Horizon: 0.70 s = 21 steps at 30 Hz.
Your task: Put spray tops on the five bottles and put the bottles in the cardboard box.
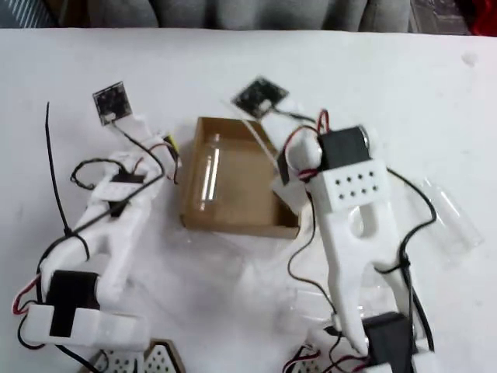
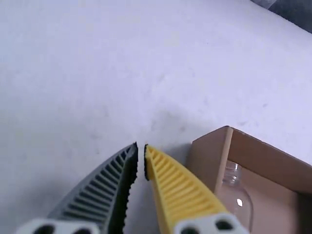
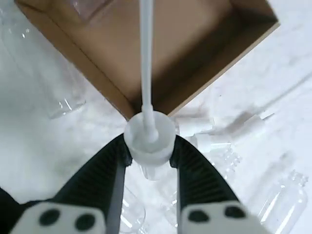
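On the white table (image 1: 233, 70), the box (image 1: 252, 194) sits between the 2 arms, with 1 clear bottle (image 1: 206, 175) lying inside it. The left gripper (image 2: 140, 152) is clenched on nothing, just beside a box corner. The right gripper (image 3: 149, 146) grasps a spray top (image 3: 148, 131), its tube (image 3: 146, 53) reaching over the box. A loose bottle (image 1: 452, 214) lies near the right arm. Grey fabric (image 1: 233, 12) shows beyond the table's far edge.
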Available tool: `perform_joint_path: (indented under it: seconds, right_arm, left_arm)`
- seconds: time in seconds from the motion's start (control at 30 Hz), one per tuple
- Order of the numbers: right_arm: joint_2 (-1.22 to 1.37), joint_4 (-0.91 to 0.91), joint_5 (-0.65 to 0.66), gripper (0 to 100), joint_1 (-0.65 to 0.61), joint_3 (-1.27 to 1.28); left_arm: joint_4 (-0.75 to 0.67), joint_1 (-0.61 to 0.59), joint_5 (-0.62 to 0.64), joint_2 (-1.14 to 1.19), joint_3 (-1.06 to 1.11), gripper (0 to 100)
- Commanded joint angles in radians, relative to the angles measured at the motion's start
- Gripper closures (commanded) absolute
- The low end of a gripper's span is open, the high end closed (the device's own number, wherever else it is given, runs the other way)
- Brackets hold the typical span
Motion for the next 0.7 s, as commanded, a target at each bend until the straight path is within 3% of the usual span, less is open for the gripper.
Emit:
perform_joint_path:
  seconds: [0.0,0.37,0.67]
  right_arm:
    - [-0.111,0.027,0.135,98.2,0.070,0.127]
    - [-0.217,-0.019,0.474,98.2,0.291,0.456]
    - [-0.213,-0.355,0.609,98.2,0.564,0.724]
  left_arm:
    - [-0.028,-0.010,-0.014,-0.010,-0.037,97]
    - [-0.023,-0.012,-0.020,-0.010,-0.037,97]
    - [0.040,-0.013,-0.021,-0.093,0.002,97]
